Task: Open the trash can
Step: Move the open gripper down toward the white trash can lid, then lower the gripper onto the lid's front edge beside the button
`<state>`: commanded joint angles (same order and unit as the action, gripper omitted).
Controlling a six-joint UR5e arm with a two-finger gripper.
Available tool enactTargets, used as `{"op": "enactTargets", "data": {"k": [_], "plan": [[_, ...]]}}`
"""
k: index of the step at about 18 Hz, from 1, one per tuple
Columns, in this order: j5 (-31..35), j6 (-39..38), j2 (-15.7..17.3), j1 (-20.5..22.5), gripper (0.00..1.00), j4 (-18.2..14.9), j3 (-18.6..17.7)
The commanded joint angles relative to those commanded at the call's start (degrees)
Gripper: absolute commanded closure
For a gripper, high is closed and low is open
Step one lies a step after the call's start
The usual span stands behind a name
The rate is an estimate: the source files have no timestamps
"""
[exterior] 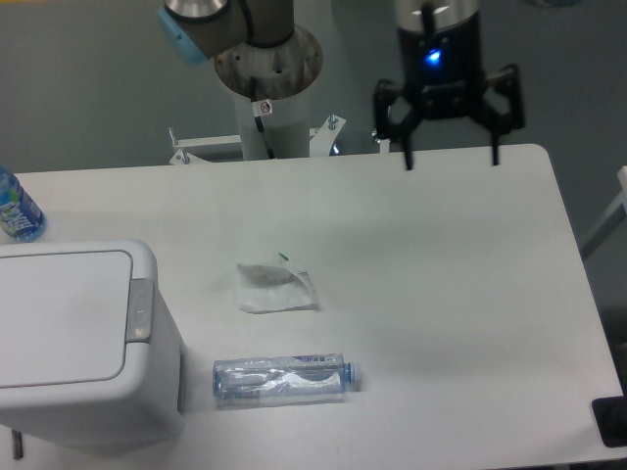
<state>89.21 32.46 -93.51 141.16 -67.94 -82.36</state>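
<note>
The trash can (69, 338) is a large white bin at the lower left of the table, its flat lid down and its grey push-button tab (140, 310) on the right rim. My gripper (451, 160) hangs open above the table's far edge, right of centre, with nothing between its fingers. It is far from the trash can, up and to the right of it.
A crumpled clear plastic bag (275, 286) lies mid-table. A clear plastic bottle (285, 378) lies on its side just right of the bin. A blue bottle (15, 208) stands at the left edge. The arm's base column (266, 88) rises behind the table.
</note>
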Motion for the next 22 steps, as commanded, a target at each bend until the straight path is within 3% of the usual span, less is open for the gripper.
{"op": "enactTargets", "data": {"k": [5, 14, 22], "plan": [[-4.99, -11.43, -1.93, -5.63, 0.0, -0.09, 0.44], [-20.99, -30.6, -6.41, -7.92, 0.0, -0.09, 0.79], [-22.41, -36.68, -10.72, -9.94, 0.0, 0.96, 1.49]]}}
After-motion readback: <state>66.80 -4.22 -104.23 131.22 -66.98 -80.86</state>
